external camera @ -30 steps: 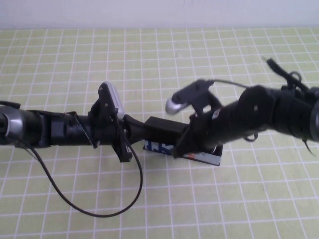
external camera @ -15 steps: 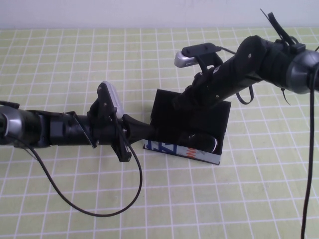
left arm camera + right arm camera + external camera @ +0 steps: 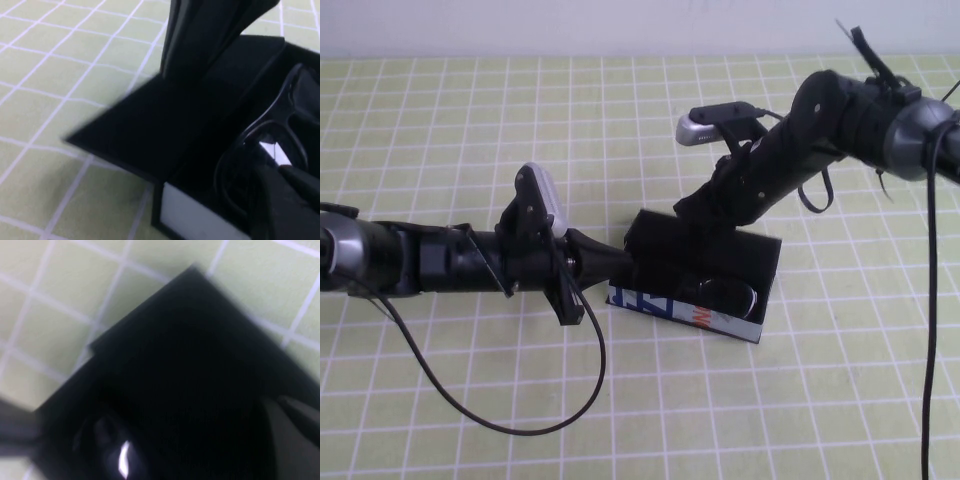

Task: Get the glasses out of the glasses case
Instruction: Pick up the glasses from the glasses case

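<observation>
From the high view, I have the left tool [image 3: 610,265] against the near end of the glasses case [image 3: 720,318]; its grip I cannot tell. My right tool [image 3: 695,208], clenched, rests on the raised lid [image 3: 705,245].

Left wrist view: the glasses [image 3: 265,150] lie inside, just beside this tool.

Right wrist view: mostly lid, with part of the glasses at the lower left. I'd push it fully back before reaching in.

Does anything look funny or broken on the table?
Nothing looks broken or spilled. The glasses case sits open, lid up, with the glasses inside. The left end effector is at the case's left end; the right end effector, shut, is at the lid.
</observation>
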